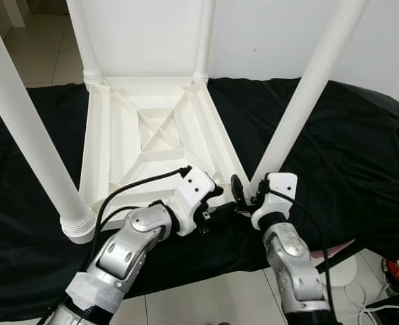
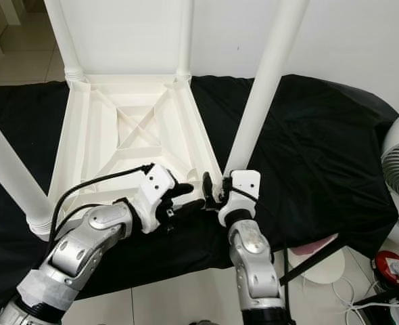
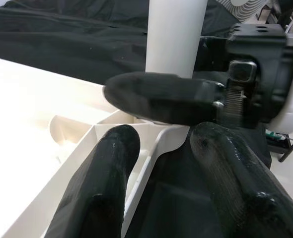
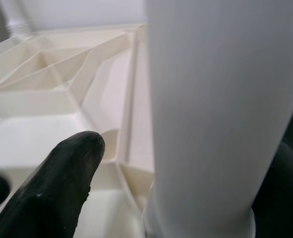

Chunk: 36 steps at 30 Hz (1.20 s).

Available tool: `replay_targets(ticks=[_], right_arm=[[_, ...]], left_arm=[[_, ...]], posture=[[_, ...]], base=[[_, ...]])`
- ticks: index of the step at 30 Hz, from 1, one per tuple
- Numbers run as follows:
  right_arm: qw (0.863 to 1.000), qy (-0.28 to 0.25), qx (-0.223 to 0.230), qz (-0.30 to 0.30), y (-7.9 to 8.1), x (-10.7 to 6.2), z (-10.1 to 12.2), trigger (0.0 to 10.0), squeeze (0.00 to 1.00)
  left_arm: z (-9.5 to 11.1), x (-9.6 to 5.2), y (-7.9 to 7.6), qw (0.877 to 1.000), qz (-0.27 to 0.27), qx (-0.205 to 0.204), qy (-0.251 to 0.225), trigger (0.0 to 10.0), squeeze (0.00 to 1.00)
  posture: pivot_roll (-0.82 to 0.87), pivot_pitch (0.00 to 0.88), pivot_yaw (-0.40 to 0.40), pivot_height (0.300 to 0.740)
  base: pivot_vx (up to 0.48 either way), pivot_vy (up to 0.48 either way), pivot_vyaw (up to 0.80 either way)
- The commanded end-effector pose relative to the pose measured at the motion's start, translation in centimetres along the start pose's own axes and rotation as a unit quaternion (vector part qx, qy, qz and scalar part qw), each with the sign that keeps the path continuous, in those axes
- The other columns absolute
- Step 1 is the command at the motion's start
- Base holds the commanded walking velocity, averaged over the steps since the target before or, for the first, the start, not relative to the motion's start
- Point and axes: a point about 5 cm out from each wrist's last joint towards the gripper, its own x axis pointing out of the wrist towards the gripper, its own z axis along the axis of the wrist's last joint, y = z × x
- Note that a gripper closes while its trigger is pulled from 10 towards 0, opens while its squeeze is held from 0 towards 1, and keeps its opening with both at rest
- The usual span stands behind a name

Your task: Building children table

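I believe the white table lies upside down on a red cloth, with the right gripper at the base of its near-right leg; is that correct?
Not quite: the cloth is black, not red, as the left eye view shows. The rest holds: the white table lies upside down and the right gripper is at the near-right leg.

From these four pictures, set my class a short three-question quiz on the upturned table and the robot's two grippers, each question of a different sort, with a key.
1. True or false: the white table lies upside down on the black cloth.
2. How many legs stand in its corners?
3. Which gripper reaches around the near right leg? A) left gripper B) right gripper C) neither

Key:
1. True.
2. Four.
3. B; its jaws straddle the base of that leg, while the left gripper sits by the same corner's rim.
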Motion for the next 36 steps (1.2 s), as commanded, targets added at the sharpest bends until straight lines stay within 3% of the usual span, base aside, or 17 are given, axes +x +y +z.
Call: replay_targets(ticks=[1,2,6,10,22,26,27,28,29,31,36], right_arm=[[1.000,0.008,0.005,0.026,-0.6,-0.6,-0.2,10.0,0.00],[0.999,0.009,-0.011,0.048,-1.3,-1.0,-0.2,10.0,0.00],[0.998,0.011,-0.025,0.064,-1.9,-1.3,-0.2,10.0,0.00],[0.987,0.012,-0.106,0.122,-4.3,-1.2,0.1,10.0,0.00],[0.976,0.021,-0.112,0.183,-5.3,0.3,0.2,10.0,0.00],[0.962,0.043,-0.147,0.225,-5.0,1.9,-0.1,10.0,0.00],[0.958,0.049,-0.150,0.238,-4.9,2.4,-0.2,5.0,0.00],[0.958,0.049,-0.150,0.238,-4.9,2.4,-0.2,5.0,0.00],[0.954,0.052,-0.148,0.255,-4.6,2.7,-0.3,0.4,0.00],[0.951,0.059,-0.144,0.267,-4.5,2.7,-0.5,0.0,0.00],[0.948,0.067,-0.137,0.280,-4.5,2.5,-1.0,0.0,0.00]], left_arm=[[-0.1,0.1,-0.2,1.000,-0.009,0.002,0.004,10.0,0.00],[-0.1,0.1,-0.2,1.000,-0.009,0.003,0.004,10.0,0.00],[-0.1,0.1,-0.2,1.000,-0.009,0.003,0.004,10.0,0.00],[0.0,0.2,0.0,1.000,-0.012,0.006,0.004,10.0,0.00],[0.3,0.4,-0.1,1.000,-0.020,0.010,0.001,10.0,0.00],[0.4,0.4,-0.1,1.000,-0.022,0.010,0.002,10.0,0.00],[0.4,0.4,-0.1,1.000,-0.021,0.010,0.002,10.0,0.00],[0.4,0.4,-0.1,1.000,-0.021,0.010,0.002,10.0,0.00],[0.4,0.3,0.0,1.000,-0.018,0.010,0.002,10.0,0.00],[0.4,0.2,0.1,1.000,-0.014,0.010,0.002,10.0,0.00],[0.4,0.0,0.1,1.000,-0.008,0.008,0.002,10.0,0.00]], posture=[[0.01,0.023,-0.078,0.740],[0.01,0.023,-0.078,0.740],[0.01,0.023,-0.078,0.740],[0.01,0.019,-0.071,0.740],[0.01,0.011,-0.061,0.740],[0.02,0.016,-0.060,0.740],[0.03,0.017,-0.062,0.740],[0.03,0.017,-0.062,0.740],[0.03,0.019,-0.067,0.740],[0.04,0.021,-0.072,0.740],[0.05,0.024,-0.079,0.740]], base=[[0.000,0.000,0.00],[0.000,0.000,0.00],[0.000,0.000,0.00],[0.000,0.000,0.00],[0.000,0.000,0.00],[0.000,0.000,0.00],[0.000,0.000,0.00],[0.000,0.000,0.00],[0.000,0.000,0.00],[0.000,0.000,0.00],[0.000,0.000,0.00]])
